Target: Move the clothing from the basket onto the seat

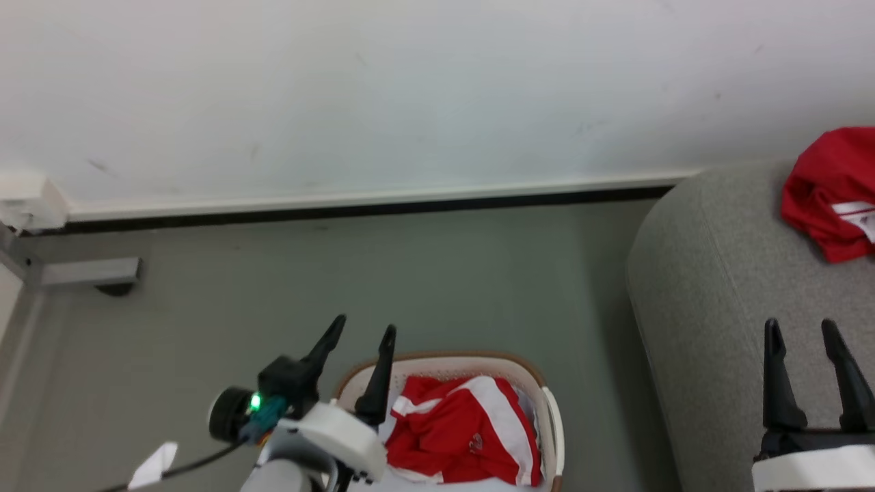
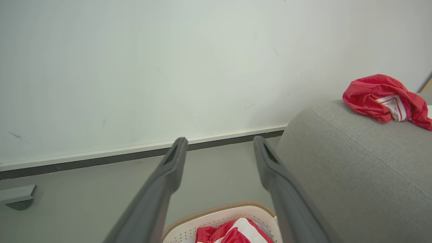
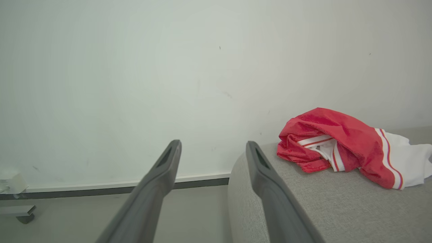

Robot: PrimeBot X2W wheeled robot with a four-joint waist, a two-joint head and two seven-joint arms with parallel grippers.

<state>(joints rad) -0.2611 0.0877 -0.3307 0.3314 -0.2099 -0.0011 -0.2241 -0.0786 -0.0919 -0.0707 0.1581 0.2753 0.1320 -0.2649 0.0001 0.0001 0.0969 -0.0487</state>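
One red and white garment lies crumpled in the cream basket on the floor, bottom centre of the head view; it also shows as the garment in the basket at the bottom of the left wrist view. A second red garment rests on the grey seat at the right. My left gripper hangs open above the basket's left rim, holding nothing. My right gripper stands open and empty over the seat's near edge.
A white wall with a pale skirting board runs across the back. Grey floor lies between wall, basket and seat. A grey metal leg with a foot and a white block stand at the far left.
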